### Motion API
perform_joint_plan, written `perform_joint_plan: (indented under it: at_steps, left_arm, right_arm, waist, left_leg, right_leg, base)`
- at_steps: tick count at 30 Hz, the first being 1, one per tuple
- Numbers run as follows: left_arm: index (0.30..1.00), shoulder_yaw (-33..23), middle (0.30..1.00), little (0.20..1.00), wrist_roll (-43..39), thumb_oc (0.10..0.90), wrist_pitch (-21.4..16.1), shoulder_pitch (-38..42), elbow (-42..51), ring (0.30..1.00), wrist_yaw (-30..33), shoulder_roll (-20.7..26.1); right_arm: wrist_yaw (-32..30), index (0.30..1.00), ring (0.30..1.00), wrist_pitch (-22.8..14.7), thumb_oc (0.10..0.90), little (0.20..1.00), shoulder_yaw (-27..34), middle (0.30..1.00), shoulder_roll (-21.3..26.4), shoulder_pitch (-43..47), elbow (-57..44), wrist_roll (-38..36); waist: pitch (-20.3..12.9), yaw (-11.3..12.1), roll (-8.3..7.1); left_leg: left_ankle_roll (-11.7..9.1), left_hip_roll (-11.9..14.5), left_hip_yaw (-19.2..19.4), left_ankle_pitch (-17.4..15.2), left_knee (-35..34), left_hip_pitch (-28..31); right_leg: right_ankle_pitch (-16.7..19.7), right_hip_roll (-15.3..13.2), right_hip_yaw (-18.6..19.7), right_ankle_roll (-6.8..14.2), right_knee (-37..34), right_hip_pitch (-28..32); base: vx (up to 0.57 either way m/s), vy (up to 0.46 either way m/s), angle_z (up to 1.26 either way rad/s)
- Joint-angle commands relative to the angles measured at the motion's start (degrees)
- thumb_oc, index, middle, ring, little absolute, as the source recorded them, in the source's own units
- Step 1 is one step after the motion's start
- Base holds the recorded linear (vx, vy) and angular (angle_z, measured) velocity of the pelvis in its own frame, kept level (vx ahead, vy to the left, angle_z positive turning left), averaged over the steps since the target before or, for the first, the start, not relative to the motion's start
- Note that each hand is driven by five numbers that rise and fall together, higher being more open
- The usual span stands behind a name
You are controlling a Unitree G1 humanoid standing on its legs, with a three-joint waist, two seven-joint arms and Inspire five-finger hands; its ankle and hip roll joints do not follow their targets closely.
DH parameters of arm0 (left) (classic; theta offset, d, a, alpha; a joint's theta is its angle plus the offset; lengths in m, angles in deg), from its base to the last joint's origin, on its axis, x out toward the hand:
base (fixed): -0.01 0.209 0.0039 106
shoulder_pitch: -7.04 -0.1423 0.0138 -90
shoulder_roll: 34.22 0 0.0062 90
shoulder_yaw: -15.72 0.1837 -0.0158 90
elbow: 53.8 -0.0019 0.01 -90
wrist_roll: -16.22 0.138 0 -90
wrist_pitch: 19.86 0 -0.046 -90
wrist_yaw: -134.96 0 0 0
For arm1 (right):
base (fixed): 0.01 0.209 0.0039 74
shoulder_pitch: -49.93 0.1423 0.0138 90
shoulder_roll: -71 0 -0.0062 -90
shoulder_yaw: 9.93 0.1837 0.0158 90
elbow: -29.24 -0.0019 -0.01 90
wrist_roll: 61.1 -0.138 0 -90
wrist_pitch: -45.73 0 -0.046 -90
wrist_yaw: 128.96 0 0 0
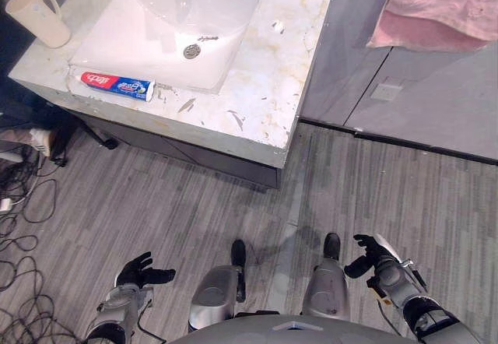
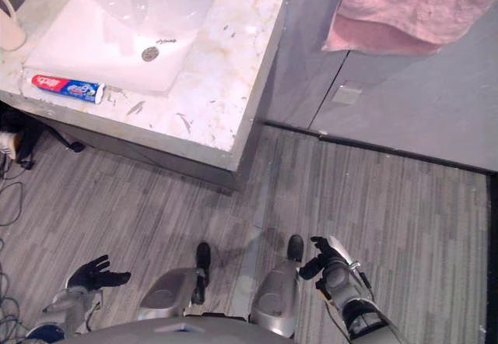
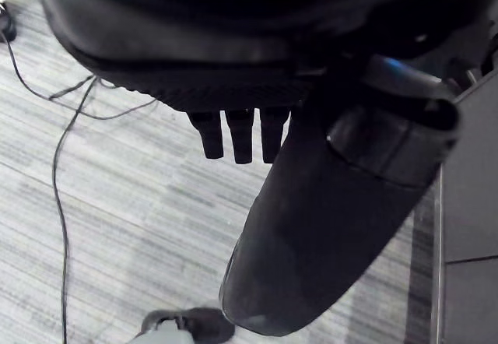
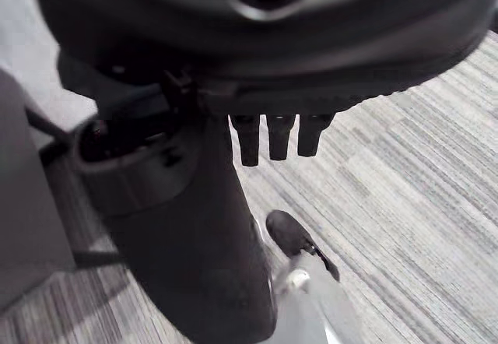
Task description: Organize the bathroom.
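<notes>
Nothing's been picked up yet, so this looks like the very start: both arms are hung low over the floor (image 1: 156, 196), well short of the counter (image 1: 264, 118). The left hand (image 1: 140, 270) and right hand (image 1: 373, 257) are both seen loose, fingers relaxed, nothing held; that's backed up in the wrist views, where only bare planks are seen past the fingers (image 3: 237, 135).

The thing to be tidied is probably the toothpaste (image 1: 117, 85), which is lying flat on the counter's front edge, just beside the sink (image 1: 163, 36). A cup (image 1: 39, 17) is stood upright at the far left corner, well apart from the tube. A pink towel (image 1: 440, 9) is hung on the wall to the right.

Next, the counter would need to be approached and a hand raised to the tube. It's a slim red, white and blue tube, likely soft, so a gentle pinch across its width would be called for.
</notes>
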Motion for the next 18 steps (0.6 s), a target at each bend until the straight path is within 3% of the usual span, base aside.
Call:
perform_joint_plan:
  at_steps: [1, 2, 4, 5, 6, 8, 14, 18]
  left_arm:
    - [0.900, -3.56, 0.900, 0.900, 4.35, 0.800, -0.56, -2.96, 2.20, 0.900, 1.04, 2.07]
    - [0.900, -4.14, 0.900, 0.900, 5.17, 0.800, 0.33, -4.09, 2.45, 0.900, 1.98, 1.70]
    - [0.900, -4.00, 0.900, 0.900, 4.96, 0.800, 0.32, -5.10, 2.41, 0.900, 3.05, 1.50]
    - [0.900, -4.00, 0.900, 0.900, 4.96, 0.800, 0.32, -5.10, 2.41, 0.900, 3.05, 1.50]
    - [0.900, -3.61, 0.900, 0.900, 4.98, 0.800, -0.01, -4.74, 2.21, 0.900, 3.96, 1.66]
    - [0.900, -3.00, 0.900, 0.900, 2.71, 0.800, -0.08, -2.88, 1.81, 0.900, 4.71, 1.45]
    - [0.900, -2.03, 0.900, 0.900, 4.12, 0.800, -0.13, -0.83, 0.47, 0.900, 3.39, 0.69]
    - [0.900, -2.66, 0.900, 0.900, 4.59, 0.800, -0.92, -1.09, -0.71, 0.900, 3.13, 0.52]
  right_arm:
    - [-0.98, 0.900, 0.900, -0.42, 0.800, 0.900, -1.35, 0.900, 4.11, 0.22, -2.73, 0.76]
    - [0.78, 0.900, 0.900, 0.06, 0.800, 0.900, -2.31, 0.900, 3.92, 0.54, -4.50, 2.15]
    - [2.55, 0.900, 0.900, 0.88, 0.800, 0.900, -3.49, 0.900, 3.94, 0.22, -6.78, 2.08]
    - [2.55, 0.900, 0.900, 0.88, 0.800, 0.900, -3.49, 0.900, 3.94, 0.22, -6.78, 2.08]
    - [3.29, 0.900, 0.900, 0.61, 0.800, 0.900, -4.45, 0.900, 3.50, 0.81, -6.07, 2.07]
    - [3.05, 0.900, 0.900, -0.45, 0.800, 0.900, -4.91, 0.900, 3.51, 1.50, -2.93, 2.78]
    - [1.12, 0.900, 0.900, -0.87, 0.800, 0.900, -4.59, 0.900, 3.67, 1.16, 0.24, 1.75]
    - [0.99, 0.900, 0.900, -0.76, 0.800, 0.900, -4.08, 0.900, 3.72, 0.00, 0.05, 1.20]
  waist:
    - [-2.53, 2.07, -0.75]
    - [-2.94, 2.54, -0.36]
    - [-4.19, 1.78, -0.08]
    - [-4.19, 1.78, -0.08]
    - [-4.56, 1.19, -0.23]
    - [-4.76, 1.02, 0.05]
    - [-6.00, 0.43, 0.51]
    - [-6.69, 0.21, 0.38]
  left_leg:
    - [0.24, 3.38, 4.72, -4.76, 2.47, 1.21]
    - [1.28, 4.03, 8.29, -4.15, 1.16, 2.45]
    - [2.40, 3.59, 8.33, -3.13, -0.33, 2.57]
    - [2.40, 3.59, 8.33, -3.13, -0.33, 2.57]
    - [2.44, 2.48, 7.08, -3.04, -0.81, 2.51]
    - [2.17, 1.48, 6.34, -2.54, -0.69, 1.42]
    - [1.68, 0.41, 6.32, -2.44, 0.51, 0.35]
    - [0.02, 1.85, 5.84, -0.52, 7.93, -0.78]
  right_leg:
    - [6.38, -4.99, -9.19, 4.08, 3.36, -3.29]
    - [3.80, -3.64, -12.18, 3.47, 9.16, -4.05]
    - [-0.19, 1.33, -10.67, 2.50, 14.64, -5.85]
    - [-0.19, 1.33, -10.67, 2.50, 14.64, -5.85]
    - [-3.01, 5.38, -9.99, 1.24, 14.66, -6.55]
    - [-5.98, 8.91, -11.00, -1.89, 7.85, -3.30]
    - [-7.09, 10.35, -10.60, -4.01, 3.52, -0.02]
    - [-8.98, 10.58, -10.74, -5.71, 4.56, 1.18]
  base:
    - [-0.02, 0.268, -0.43]
    - [-0.03, 0.249, -1.22]
    - [-0.02, 0.142, -1.76]
    - [-0.02, 0.026, -1.06]
    - [-0.03, -0.021, -0.22]
    - [-0.02, -0.049, -0.05]
    - [0.01, 0.012, 0.16]
    - [0.02, -0.010, 0.02]
